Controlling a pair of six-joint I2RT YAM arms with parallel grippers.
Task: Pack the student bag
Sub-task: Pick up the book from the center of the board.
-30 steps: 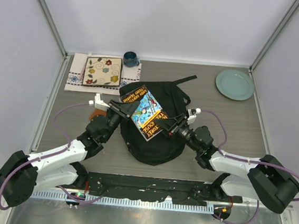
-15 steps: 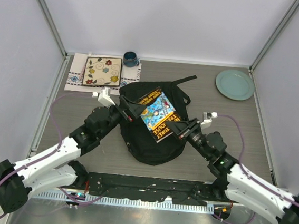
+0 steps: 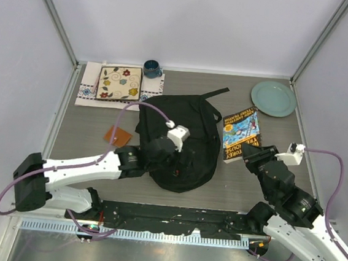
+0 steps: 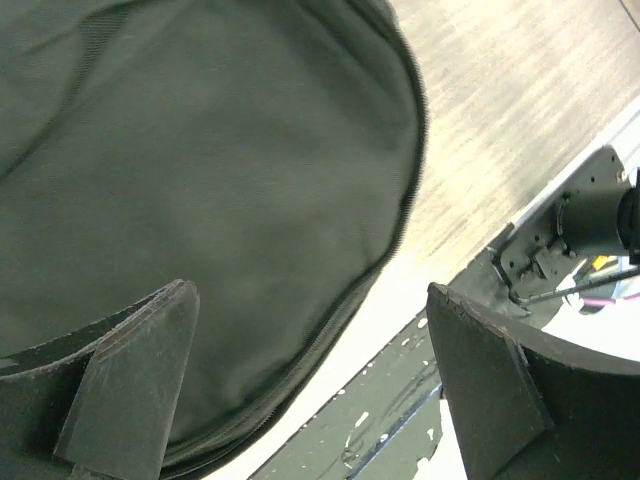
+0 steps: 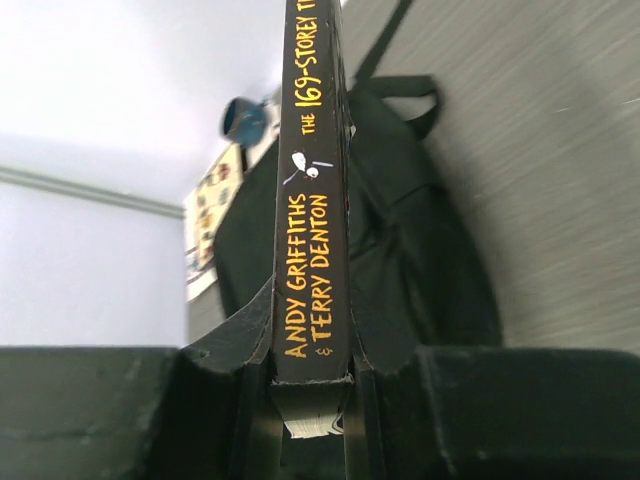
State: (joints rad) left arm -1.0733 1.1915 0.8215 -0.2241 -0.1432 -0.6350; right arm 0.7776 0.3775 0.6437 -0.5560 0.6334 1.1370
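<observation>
White arms (image 3: 78,169), black joints (image 3: 30,181), apparently purple cables (image 3: 320,151)

student bag (image 3: 196,123): plain black | book (image 3: 241,134): blue cover, yellow lettering, black spine with orange names | plate (image 3: 273,98): pale green | mug (image 3: 152,68): dark blue | tile (image 3: 119,83): cream, leaves and flowers | cloth (image 3: 86,91): white, patterned border | table (image 3: 88,125): grey wood grain

A green plate (image 3: 274,98) lies far right. A blue mug (image 3: 152,68) stands beside a floral square (image 3: 120,83) on a cloth (image 3: 86,91).
</observation>
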